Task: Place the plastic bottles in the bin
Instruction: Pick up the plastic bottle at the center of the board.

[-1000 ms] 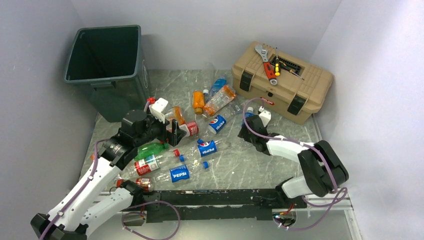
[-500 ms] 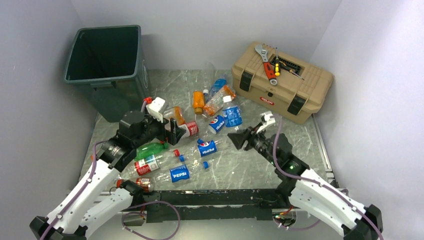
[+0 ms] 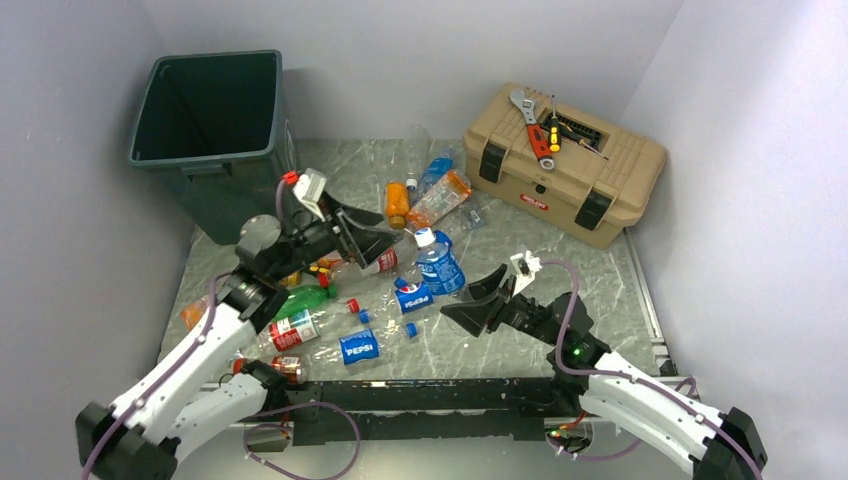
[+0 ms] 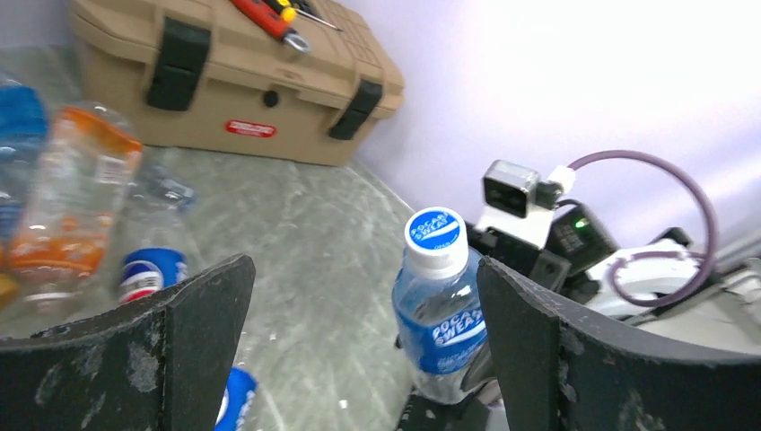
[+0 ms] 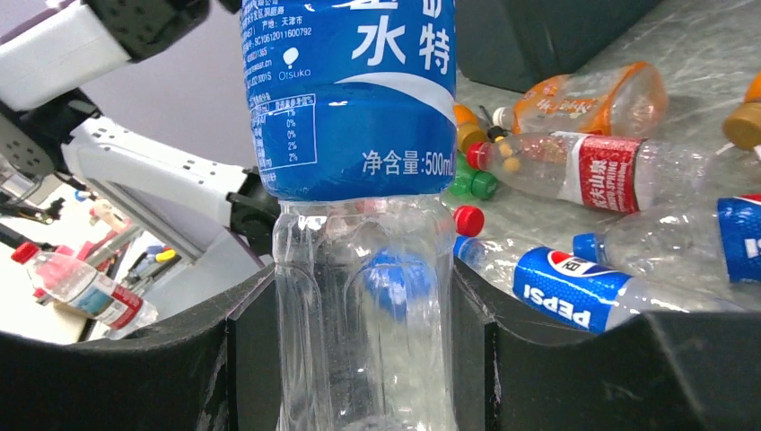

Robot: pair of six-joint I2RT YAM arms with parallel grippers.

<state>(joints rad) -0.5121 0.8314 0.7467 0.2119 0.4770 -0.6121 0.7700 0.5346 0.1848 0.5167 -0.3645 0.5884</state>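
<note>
Counter point(image 3: 450, 345): grey marble, white walls around.
Bin point(image 3: 205, 161): far left, mouth open upward, ready for bottles.
Left tool point(image 3: 392, 232): fingers wide apart, empty, facing the blue-label bottle point(image 3: 437, 263), perhaps for a handover.
Loose bottles point(image 3: 300, 325): lying scattered mid-counter.
Right tool point(image 3: 460, 300): clamped low on that 1 blue-label bottle, cap up.
Toolbox point(image 3: 565, 165): far right, tools on lid.

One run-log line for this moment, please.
right gripper: shut on Pocari Sweat bottle, upright | left gripper: open, empty | Pepsi bottles: lying on table
</note>
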